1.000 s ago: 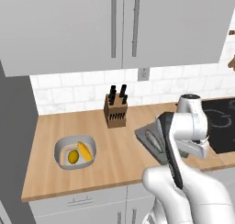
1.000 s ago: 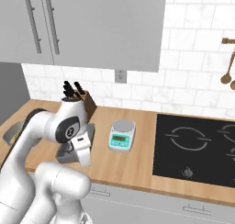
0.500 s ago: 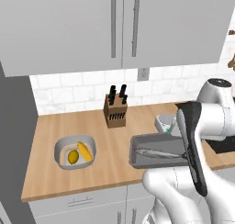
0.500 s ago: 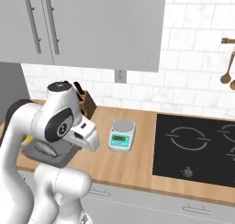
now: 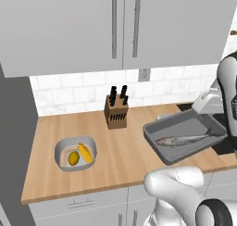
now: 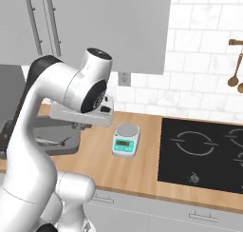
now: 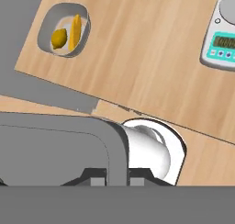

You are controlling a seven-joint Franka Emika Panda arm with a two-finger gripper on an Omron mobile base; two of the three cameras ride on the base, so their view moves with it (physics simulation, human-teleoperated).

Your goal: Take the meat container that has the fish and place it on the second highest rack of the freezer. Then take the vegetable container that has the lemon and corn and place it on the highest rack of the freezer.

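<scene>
The meat container is a grey tray holding the silvery fish. It hangs a little above the counter's right part, in front of the scale. My gripper is shut on the tray's right rim, with the tray wall filling the lower left of the hand view. The tray also shows behind my hand in the right base view. The vegetable container, a grey bowl with the lemon and the corn, rests on the counter's left front. The same bowl appears top left in the hand view.
A knife block stands at the back by the wall. A white and teal scale sits beside the black cooktop. Wall cabinets hang overhead. A dark grey cabinet side bounds the counter on the left.
The gripper finished closing on the tray's rim. The arm rose and swung right, carrying the tray with the fish up and to the right. The bowl stayed put.
</scene>
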